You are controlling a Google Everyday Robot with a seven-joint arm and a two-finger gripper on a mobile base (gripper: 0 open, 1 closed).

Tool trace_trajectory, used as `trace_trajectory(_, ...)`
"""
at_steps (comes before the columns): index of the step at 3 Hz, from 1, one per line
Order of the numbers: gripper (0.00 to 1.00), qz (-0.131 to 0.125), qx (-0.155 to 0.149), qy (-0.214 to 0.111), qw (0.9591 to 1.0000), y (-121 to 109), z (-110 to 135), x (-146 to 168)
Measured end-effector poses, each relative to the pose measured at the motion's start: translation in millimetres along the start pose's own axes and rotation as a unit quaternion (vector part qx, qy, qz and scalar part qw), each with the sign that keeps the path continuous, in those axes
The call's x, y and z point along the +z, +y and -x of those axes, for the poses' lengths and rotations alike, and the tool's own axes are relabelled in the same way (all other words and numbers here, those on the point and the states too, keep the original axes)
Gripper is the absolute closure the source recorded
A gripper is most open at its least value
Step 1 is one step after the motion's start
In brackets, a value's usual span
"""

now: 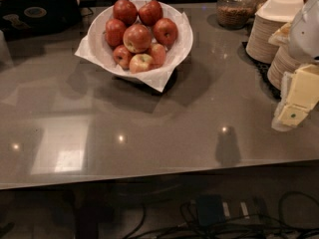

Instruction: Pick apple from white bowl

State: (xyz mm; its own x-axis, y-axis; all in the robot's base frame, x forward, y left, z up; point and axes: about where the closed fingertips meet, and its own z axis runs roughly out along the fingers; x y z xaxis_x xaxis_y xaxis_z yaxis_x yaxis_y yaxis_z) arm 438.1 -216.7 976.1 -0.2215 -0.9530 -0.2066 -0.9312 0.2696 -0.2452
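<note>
Checking the feed from my end: the large round white bowl lined with white paper (183, 46) sits toward the far side of the glossy grey-brown surface (149, 133), left of centre. Paper corners poke out over the rim on the left, front and right. Piled inside are the round red apples (137, 38), eight that I can count, a couple at the front more yellow. None of them has been lifted out.

My cream-and-white tool (294, 106) hangs at the right edge of the view, over the right side of the surface and well apart from the bowl. It isn't holding anything, and it's set wide open.

Room-wise, there's a broad bare stretch between the bowl and the tool, and another from the bowl down to the near edge of the surface. The tight spots are along the borders:
- stacks of cream-white disposable bowls (261, 41) just behind the tool on the right
- a glass jar of brown granola (234, 9) at the far right
- a black laptop (37, 14) at the far left, near the bowl's rim

Dark cables (224, 223) lie on the floor below the near edge.
</note>
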Motion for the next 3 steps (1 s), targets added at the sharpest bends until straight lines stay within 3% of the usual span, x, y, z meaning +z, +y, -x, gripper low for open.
trace_trajectory(1, 0.0, 0.0, 0.0, 0.0, 1.0, -0.1, 0.2, 0.1)
trace_trajectory(3, 0.0, -0.016, -0.007, -0.066, 0.9977, -29.5, 36.4, 18.0)
